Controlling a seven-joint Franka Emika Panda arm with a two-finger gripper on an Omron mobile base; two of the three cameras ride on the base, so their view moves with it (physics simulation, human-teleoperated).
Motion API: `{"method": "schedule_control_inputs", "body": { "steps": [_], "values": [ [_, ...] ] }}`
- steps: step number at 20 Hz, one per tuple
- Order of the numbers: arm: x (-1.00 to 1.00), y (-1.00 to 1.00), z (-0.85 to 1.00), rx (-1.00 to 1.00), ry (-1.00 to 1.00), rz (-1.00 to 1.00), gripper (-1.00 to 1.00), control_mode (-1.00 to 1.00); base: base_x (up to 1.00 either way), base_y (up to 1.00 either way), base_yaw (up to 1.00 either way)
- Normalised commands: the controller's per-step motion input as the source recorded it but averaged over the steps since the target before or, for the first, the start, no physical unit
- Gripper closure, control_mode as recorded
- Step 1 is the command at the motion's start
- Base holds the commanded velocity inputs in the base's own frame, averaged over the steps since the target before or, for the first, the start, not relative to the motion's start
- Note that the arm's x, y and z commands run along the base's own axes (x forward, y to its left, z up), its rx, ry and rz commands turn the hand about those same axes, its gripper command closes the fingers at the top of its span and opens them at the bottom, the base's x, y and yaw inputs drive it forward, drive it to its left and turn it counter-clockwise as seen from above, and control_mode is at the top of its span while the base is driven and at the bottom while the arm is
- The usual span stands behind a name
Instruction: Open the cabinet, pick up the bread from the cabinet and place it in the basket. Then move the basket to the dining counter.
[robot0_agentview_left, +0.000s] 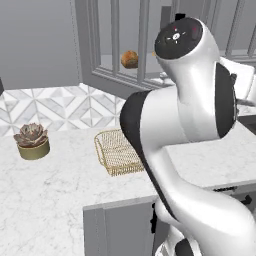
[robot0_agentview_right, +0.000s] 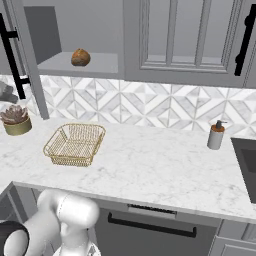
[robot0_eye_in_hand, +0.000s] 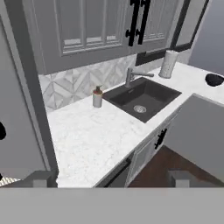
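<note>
One small brown bread (robot0_agentview_right: 80, 57) sits on the shelf inside the cabinet (robot0_agentview_right: 75, 64), high up on the left in the right base view. The cabinet door (robot0_agentview_left: 117, 45) is swung open, and in the left base view the bread shows through its glass and bars. The gold basket (robot0_agentview_right: 75, 144) sits on the marble worktop below, almost straight under the bread and well apart from it. A little plant in a pot (robot0_agentview_right: 16, 120) stands to the left of the basket.

The gripper (robot0_eye_in_hand: 109, 178) has its two fingers spread wide with nothing between them. It points along the worktop toward the soap bottle (robot0_eye_in_hand: 97, 96) and the dark sink (robot0_eye_in_hand: 142, 97), not at the bread. The open door's edge looks very near it on the left of the hand view.

I think the door step is done and the bread comes next. The arm must turn back and reach up into the shelf. It could bump the open door on the way and push it shut again. The bread is round, so the fingers could squeeze off-center and make it roll to the back. If the fingers let go too soon over the worktop, the bread could miss the basket.
</note>
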Motion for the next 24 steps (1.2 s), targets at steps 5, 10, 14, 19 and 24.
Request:
{"method": "schedule_control_inputs", "body": {
  "steps": [5,10,14,19,24],
  "values": [
    [-0.19,-1.0,-0.75,0.74,0.17,0.19,-1.0,-1.0,0.0,0.0,0.0],
    [0.49,-0.78,-0.43,0.97,0.34,0.18,-1.0,-1.0,0.0,0.0,0.0],
    [0.99,-0.12,-0.16,1.0,0.27,0.2,-1.0,-1.0,0.0,0.0,0.0],
    [1.0,0.22,-0.03,0.86,0.14,0.38,-1.0,-1.0,0.0,0.0,0.0],
    [1.0,0.72,0.06,0.41,0.0,0.3,-1.0,-1.0,0.0,0.0,0.0]
  ]
}}
